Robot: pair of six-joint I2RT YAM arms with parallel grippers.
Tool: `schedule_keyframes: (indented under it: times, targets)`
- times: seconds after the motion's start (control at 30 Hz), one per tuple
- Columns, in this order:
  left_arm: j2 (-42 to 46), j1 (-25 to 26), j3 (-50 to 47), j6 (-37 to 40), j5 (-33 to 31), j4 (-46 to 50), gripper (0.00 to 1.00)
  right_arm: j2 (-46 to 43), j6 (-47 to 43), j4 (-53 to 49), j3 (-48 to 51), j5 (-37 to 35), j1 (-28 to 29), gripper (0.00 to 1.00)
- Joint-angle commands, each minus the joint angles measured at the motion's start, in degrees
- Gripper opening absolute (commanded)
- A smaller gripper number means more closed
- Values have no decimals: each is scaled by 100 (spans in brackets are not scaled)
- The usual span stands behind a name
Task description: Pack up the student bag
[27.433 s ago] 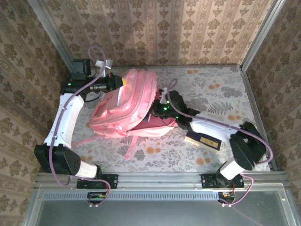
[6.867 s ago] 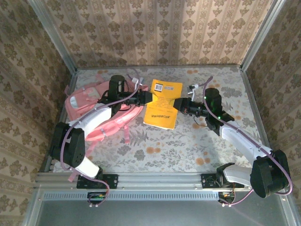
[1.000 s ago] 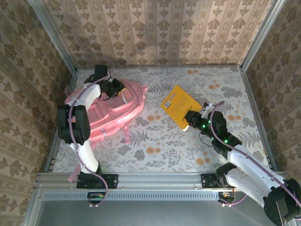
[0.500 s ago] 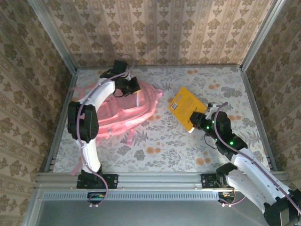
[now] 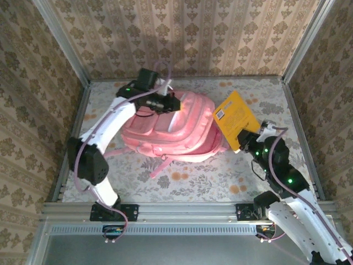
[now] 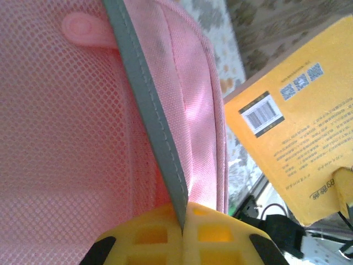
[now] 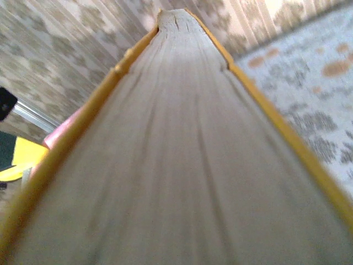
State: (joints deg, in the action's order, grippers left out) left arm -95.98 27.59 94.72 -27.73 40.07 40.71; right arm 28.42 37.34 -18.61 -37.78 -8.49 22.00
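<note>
- a floral tabletop (image 5: 193, 176), closed in by damask wallpaper (image 5: 220, 33) on three sides.
- the pink student bag (image 5: 176, 132) sits mid-table, a little left of centre.
- the left arm (image 5: 105, 130) rises from its base, bends at the elbow near the left wall and reaches across to the bag's far end.
- the left gripper (image 5: 172, 105) has its yellow fingers (image 6: 143, 237) pressed together on the bag's grey trim strip (image 6: 146, 105).
- the right arm (image 5: 287, 176) stretches forward. the right gripper (image 5: 249, 141) pinches a short edge of a yellow book (image 5: 236, 117), held tilted just beside the bag's right side.
</note>
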Motion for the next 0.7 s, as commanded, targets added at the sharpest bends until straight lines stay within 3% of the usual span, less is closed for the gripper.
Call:
schedule_keyframes:
  times: [0.0, 0.23, 0.4, 0.67]
  targets:
    - [606, -478, 162, 357, 881, -26, 0, -225, -226, 196, -340, -78, -28, 0]
    - [590, -1010, 296, 23, 2520, -837, 0, 255, 148, 526, -77, 1225, -26, 0]
    - [477, -996, 438, -5, 2790, -954, 0, 804, 851, 1488, 317, 2578, -29, 0]
    - [466, -956, 539, -40, 2898, -1017, 0, 1516, 1961, 2797, 610, 3790, -24, 0]
